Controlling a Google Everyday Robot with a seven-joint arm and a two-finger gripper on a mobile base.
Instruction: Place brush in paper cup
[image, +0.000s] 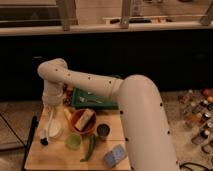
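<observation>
My gripper (50, 111) hangs at the left of the wooden table (55, 159), at the end of the white arm that reaches in from the right. It is shut on the top of the brush (46, 131), a thin pale handle that slants down and left to a dark end just above the table. The white paper cup (55, 129) stands right beside the brush, on its right, below the gripper. The brush is outside the cup.
An orange bowl (82, 122) holding a tan block stands right of the cup. A green cup (73, 141), a dark can (103, 131), a green pepper (91, 147) and a blue sponge (115, 155) lie in front. A green tray (92, 99) is behind. Bottles (197, 111) stand at the far right.
</observation>
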